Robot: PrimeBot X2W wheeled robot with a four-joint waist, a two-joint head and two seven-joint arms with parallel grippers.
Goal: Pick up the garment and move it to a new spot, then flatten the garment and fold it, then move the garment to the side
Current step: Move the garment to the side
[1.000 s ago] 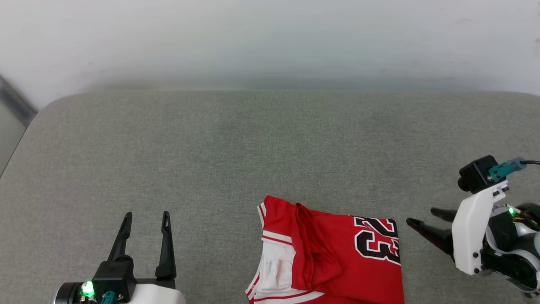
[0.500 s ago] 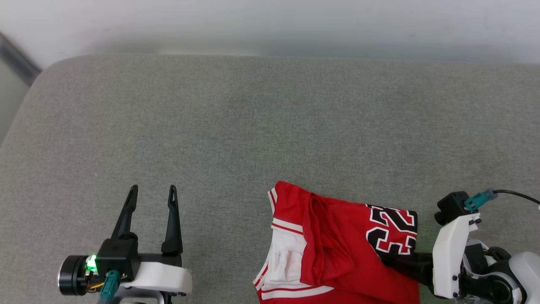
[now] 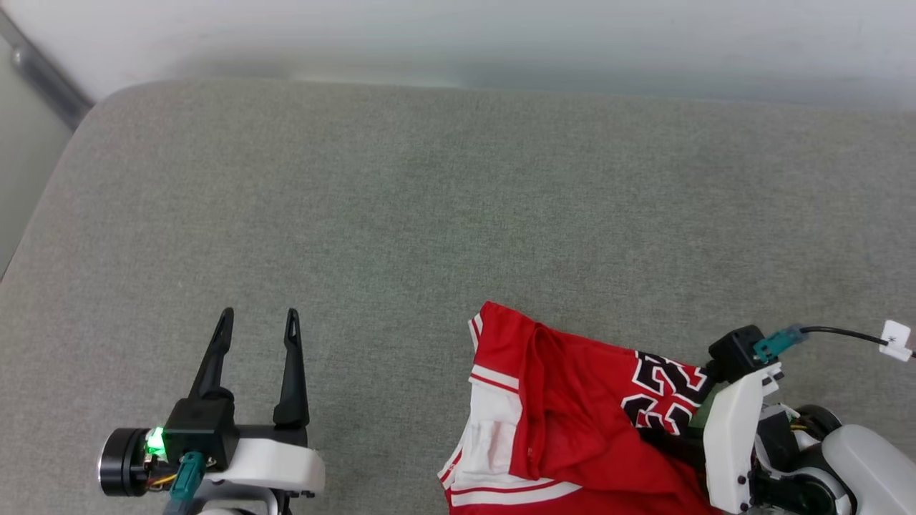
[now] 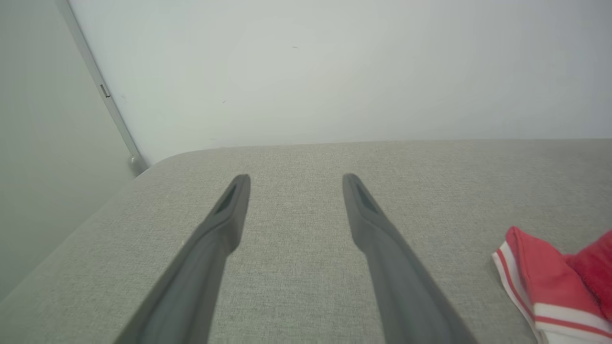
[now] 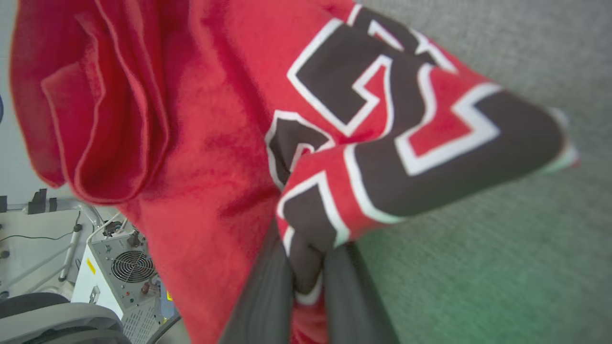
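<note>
The garment (image 3: 572, 408), a red jersey with white sleeve, striped trim and a black-white 23, lies bunched at the near right of the grey cushion (image 3: 429, 214). My right gripper (image 5: 308, 267) is shut on the garment's edge by the number, the cloth pinched between its dark fingers. In the head view the right gripper (image 3: 673, 447) is plainly visible at the cloth's edge. My left gripper (image 3: 257, 322) stands open over bare cushion, left of the garment. The left wrist view shows its spread fingers (image 4: 224, 220) and the garment's sleeve trim (image 4: 535, 282) at far right.
A pale wall (image 3: 458, 36) runs behind the cushion, whose rounded left edge (image 3: 43, 214) drops off beside a grey strip. The right wrist view shows a white fan-vented box (image 5: 124, 272) and cables beyond the cushion's near edge.
My right gripper moved in from the right onto the garment's numbered edge and shut on it. The head camera shifted. The left gripper stayed open.
</note>
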